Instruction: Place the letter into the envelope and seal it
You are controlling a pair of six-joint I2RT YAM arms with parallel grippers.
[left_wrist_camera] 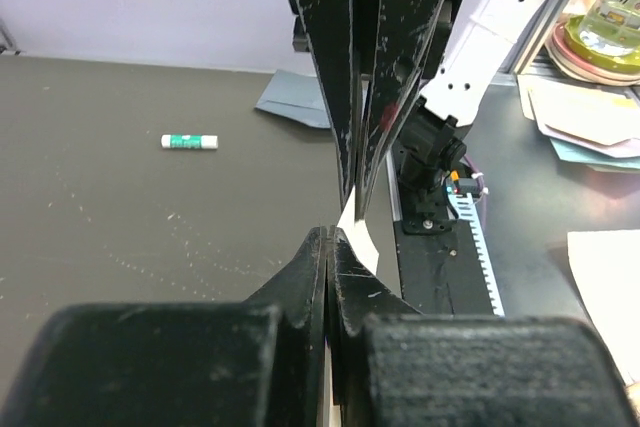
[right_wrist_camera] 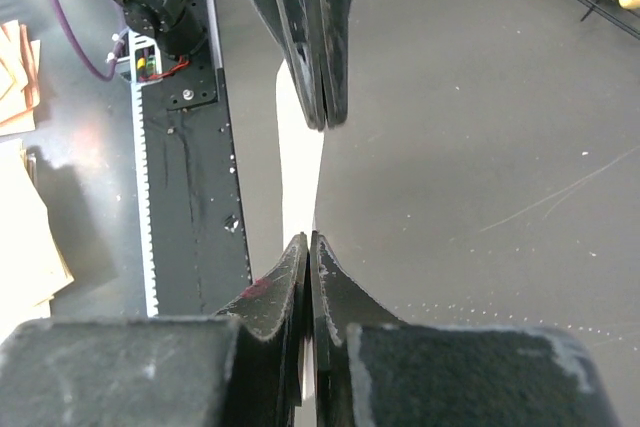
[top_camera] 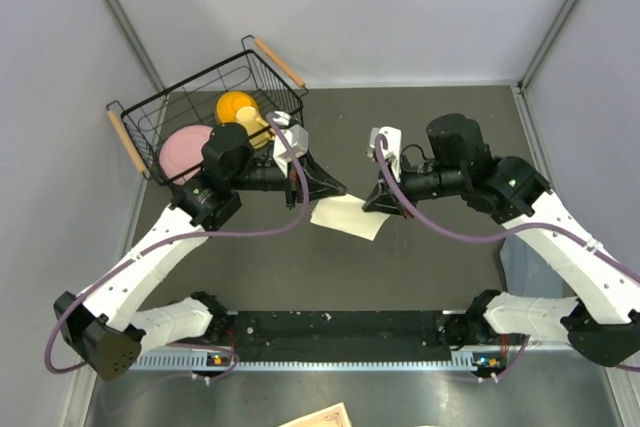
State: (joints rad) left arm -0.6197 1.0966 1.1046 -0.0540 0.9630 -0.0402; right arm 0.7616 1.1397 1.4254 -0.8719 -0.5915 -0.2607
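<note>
Letter (top_camera: 348, 217), pale cream, at the middle of the worktop (top_camera: 420, 267), held well above it: nipped at its left edge by the left pincer (top_camera: 335, 190), clamped tight on the sheet, and at its right edge by the right pincer (top_camera: 373, 205), likewise closed on it. Probably light, fairly stiff yet bendable, apt to buckle if pushed inward, so best gripped at opposite edges and held taut. Farther right, flat beside the right arm: envelope (left_wrist_camera: 292, 97), blue-grey, untouched.
</note>
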